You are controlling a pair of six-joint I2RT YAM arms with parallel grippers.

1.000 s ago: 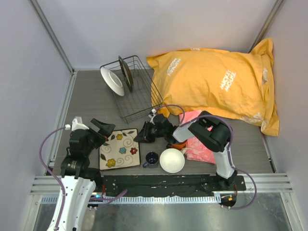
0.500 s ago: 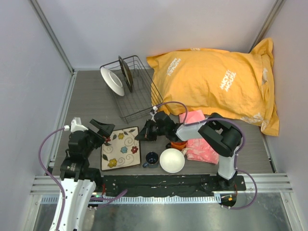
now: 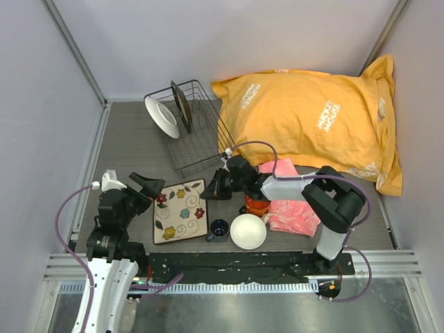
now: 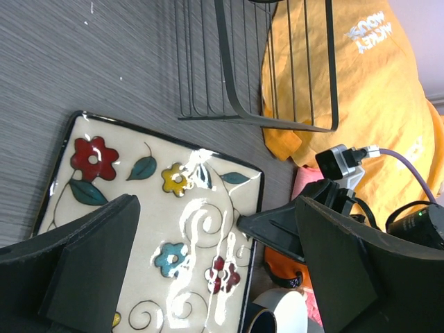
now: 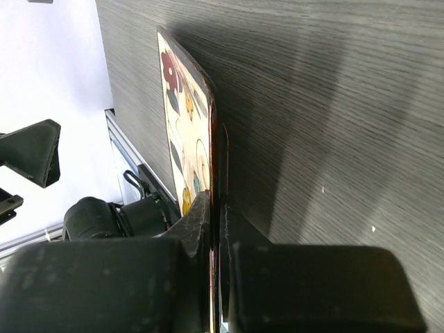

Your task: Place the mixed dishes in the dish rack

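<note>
The square dark-rimmed tray (image 3: 180, 211) with a flower pattern lies at the near left of the table. My right gripper (image 3: 210, 191) is shut on its right edge (image 5: 182, 139), which looks raised a little off the table. My left gripper (image 3: 149, 189) is open and empty by the tray's left edge, and its wrist view looks down on the tray (image 4: 159, 229). The white bowl (image 3: 248, 231), small dark-blue cup (image 3: 218, 229) and orange mug (image 3: 257, 206) stand right of the tray. The dish rack (image 3: 198, 135) holds a white plate (image 3: 161, 116) and a dark plate (image 3: 182, 105).
A big yellow bag (image 3: 312, 118) fills the back right, touching the rack's right side. A pink cloth (image 3: 288, 201) lies under the right arm beside the mug. Grey walls close in left and right. The arm bases' rail runs along the near edge.
My right gripper has moved to the right with the tray, which has slid right and turned a little. The left gripper has stayed nearly still and open.
</note>
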